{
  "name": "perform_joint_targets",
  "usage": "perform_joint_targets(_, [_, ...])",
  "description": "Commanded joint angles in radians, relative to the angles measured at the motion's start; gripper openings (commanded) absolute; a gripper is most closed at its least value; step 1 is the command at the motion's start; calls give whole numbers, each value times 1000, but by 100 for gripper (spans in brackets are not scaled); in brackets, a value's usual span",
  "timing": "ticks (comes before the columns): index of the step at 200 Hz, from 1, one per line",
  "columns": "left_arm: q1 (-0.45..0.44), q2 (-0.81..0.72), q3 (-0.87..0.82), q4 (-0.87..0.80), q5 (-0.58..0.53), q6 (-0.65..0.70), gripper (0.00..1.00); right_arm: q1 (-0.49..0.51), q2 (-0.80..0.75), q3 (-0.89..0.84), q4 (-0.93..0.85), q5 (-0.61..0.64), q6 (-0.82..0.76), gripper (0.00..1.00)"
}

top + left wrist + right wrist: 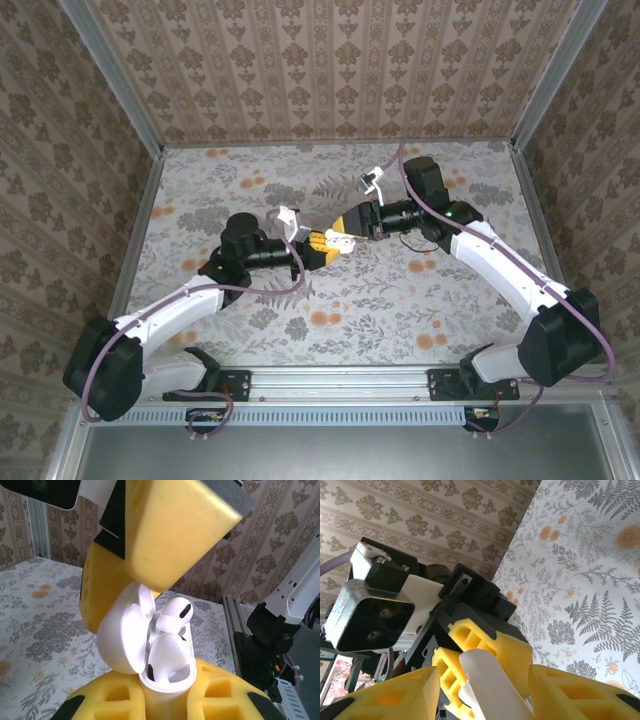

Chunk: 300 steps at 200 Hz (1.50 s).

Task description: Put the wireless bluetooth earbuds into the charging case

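inside clamped left tool (322, 241): charging case (169, 682) holding earbuds (170, 652); right tool (482, 692) parted, astride it

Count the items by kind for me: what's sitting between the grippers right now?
earbuds: 2
charging case: 1
Total: 3

The surface (400, 300) wears a pale print of grey ferns and leafy sprigs. Orange blossoms (325, 318) cluster at 6 o'clock, with more toward 10 and 1 o'clock. An aluminium rail (340, 378) lies along its 6 o'clock edge, with black mounting brackets (222, 384) at 7 and 5 o'clock. Metal frame strips (140, 230) border 9 and 3 o'clock.
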Motion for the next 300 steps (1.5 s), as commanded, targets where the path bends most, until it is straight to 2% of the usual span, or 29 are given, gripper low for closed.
perform_joint_targets(1, [1, 8, 27, 21, 3, -11, 0, 17, -46, 36, 42, -104, -12, 51])
perform_joint_targets(70, [6, 21, 25, 25, -9, -32, 0, 50, -93, 67, -101, -145, -136, 50])
perform_joint_targets(110, [12, 22, 23, 56, -6, -73, 0, 50, -120, 70, -193, -57, -228, 49])
perform_joint_targets(162, [17, 21, 30, 50, 12, -104, 0, 53, -120, 71, -280, 75, -323, 34])
perform_joint_targets(176, [17, 21, 26, 48, 12, -99, 0, 56, -121, 70, -283, 103, -344, 33])
perform_joint_targets(197, [15, 22, 26, 47, 29, -89, 0, 56, -121, 70, -313, 140, -347, 34])
perform_joint_targets(236, [3, 11, 24, 28, 39, -25, 0, 35, -114, 63, -325, 299, -308, 39])
perform_joint_targets(265, [-1, 7, 23, 18, 47, -1, 0, 7, -117, 35, -250, 313, -225, 40])
perform_joint_targets(300, [-6, 5, 22, 18, 58, 16, 0, 7, -102, 31, -222, 322, -201, 41])
